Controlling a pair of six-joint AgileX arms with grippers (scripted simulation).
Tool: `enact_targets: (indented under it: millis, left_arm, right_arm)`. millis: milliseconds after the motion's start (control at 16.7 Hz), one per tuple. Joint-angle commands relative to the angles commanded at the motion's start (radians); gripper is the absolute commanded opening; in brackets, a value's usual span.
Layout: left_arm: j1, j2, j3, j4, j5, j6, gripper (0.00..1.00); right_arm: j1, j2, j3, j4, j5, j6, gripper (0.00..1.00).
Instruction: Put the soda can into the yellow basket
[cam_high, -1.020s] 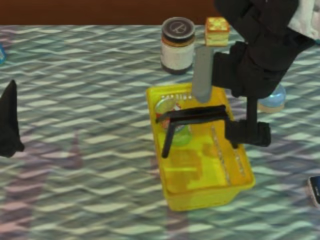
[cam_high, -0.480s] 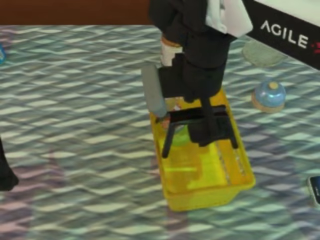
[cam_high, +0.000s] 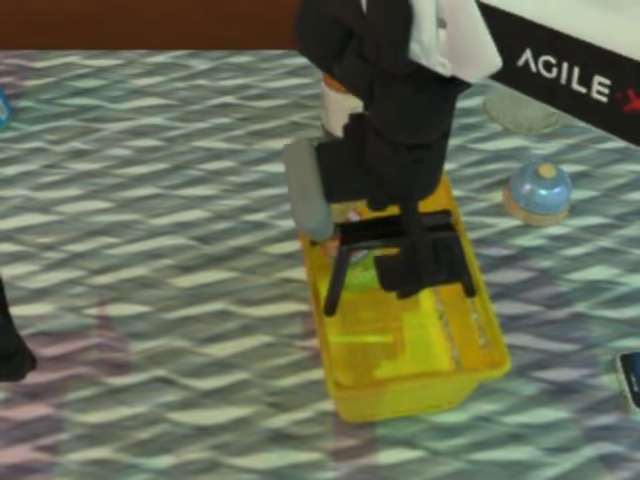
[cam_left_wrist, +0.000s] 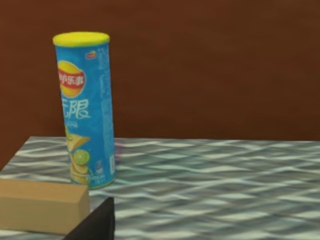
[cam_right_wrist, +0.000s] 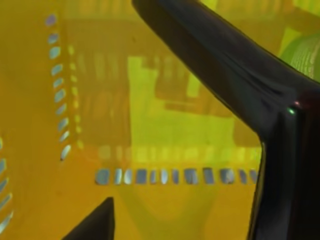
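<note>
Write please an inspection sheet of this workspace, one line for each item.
Surface: table with wavy grey-green pattern.
Job's things: yellow basket near centre; soda can inside it, mostly hidden by the arm.
Clutter: white jar behind the basket, blue bell, chips tube, brown block.
Grippers: right tool over the basket, handle close by; left tool parked at the left edge.
Cables: nothing seen.
Surroundings: brown wall.

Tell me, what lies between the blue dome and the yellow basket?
Nothing stands there. Only bare table lies between the dome and the basket, as the top view shows.
</note>
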Motion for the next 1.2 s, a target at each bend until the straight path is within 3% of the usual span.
enact_targets:
  millis: [420, 1200]
  left_arm:
    - [0.000, 0.000, 0.000, 0.000, 0.000, 0.000, 1.00]
    - [0.000, 0.000, 0.000, 0.000, 0.000, 0.000, 1.00]
  right_arm:
    - [0.002, -0.001, -0.051, 0.050, 0.000, 0.002, 1.00]
    - [0.002, -0.001, -0.051, 0.050, 0.000, 0.002, 0.02]
